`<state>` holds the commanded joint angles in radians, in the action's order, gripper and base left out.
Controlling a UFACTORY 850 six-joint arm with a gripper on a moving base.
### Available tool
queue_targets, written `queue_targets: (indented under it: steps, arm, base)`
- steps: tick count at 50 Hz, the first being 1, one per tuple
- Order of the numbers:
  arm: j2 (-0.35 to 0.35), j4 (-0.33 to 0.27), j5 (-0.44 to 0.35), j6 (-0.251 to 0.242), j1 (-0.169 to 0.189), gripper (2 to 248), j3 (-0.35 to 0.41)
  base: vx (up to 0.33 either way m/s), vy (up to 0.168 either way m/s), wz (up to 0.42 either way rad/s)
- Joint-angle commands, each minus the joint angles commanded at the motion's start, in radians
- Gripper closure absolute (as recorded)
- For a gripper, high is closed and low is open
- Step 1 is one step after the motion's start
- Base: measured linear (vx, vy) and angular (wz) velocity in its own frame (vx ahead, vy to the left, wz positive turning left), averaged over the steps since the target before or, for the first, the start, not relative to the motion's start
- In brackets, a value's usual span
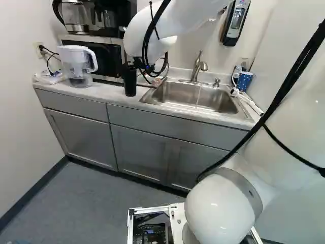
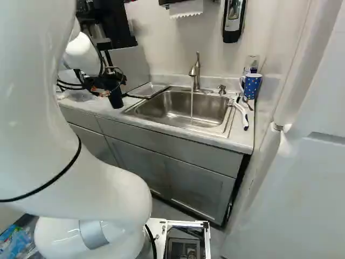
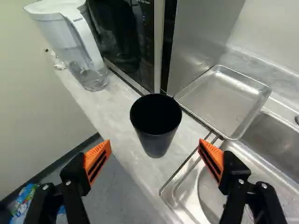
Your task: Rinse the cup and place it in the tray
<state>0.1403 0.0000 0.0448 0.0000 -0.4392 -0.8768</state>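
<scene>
The black cup [image 3: 156, 140] is standing upright on the pale surface [image 3: 119, 105], its mouth facing up, near the front edge and between the water pitcher and the sink. The arm is reaching over the surface, and the black pincer [image 2: 102, 86] is hovering close by the cup. In the wrist view its two fingers are standing wide apart, their orange pads [image 3: 97, 161] facing each other, and the cup is showing in the gap ahead of them, with neither pad touching it. The metal tray [image 3: 224, 100] is lying flat beside the sink [image 2: 178, 110], one corner reaching the basin's rim, and the cup is sitting outside it, just off its near side. Water [image 2: 192, 102] is running in a thin stream from the faucet [image 2: 195, 73] into the basin. The clear pitcher [image 1: 77, 63] with its white lid and handle is standing farther along, in front of the microwave [image 1: 105, 60]. Across the sink, at the right of the right base view, a blue dotted mug [image 2: 252, 86] is standing by the wall, and a white-handled brush [image 2: 241, 114] is lying along the sink's edge.
</scene>
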Motion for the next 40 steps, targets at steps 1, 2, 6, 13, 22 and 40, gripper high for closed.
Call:
queue_targets:
  steps: [1, 2, 6, 13, 22, 40]
  arm:
    - [0.000, 0.000, -0.004, 0.000, 0.000, 3, 0.002]
    - [-0.001, 0.000, -0.007, 0.000, -0.001, 3, 0.003]
    - [-0.006, 0.000, -0.021, 0.000, -0.001, 3, 0.008]
    - [-0.016, 0.000, -0.046, 0.000, -0.002, 3, 0.014]
    - [-0.030, 0.000, -0.077, 0.000, -0.002, 3, 0.021]
    - [-0.056, 0.000, -0.141, 0.000, -0.004, 3, 0.037]
  base:
    - [0.000, 0.000, 0.000]
    - [0.000, 0.000, 0.000]
    - [0.000, 0.000, 0.000]
    - [0.000, 0.000, 0.000]
    - [0.000, 0.000, 0.000]
    - [0.000, 0.000, 0.000]
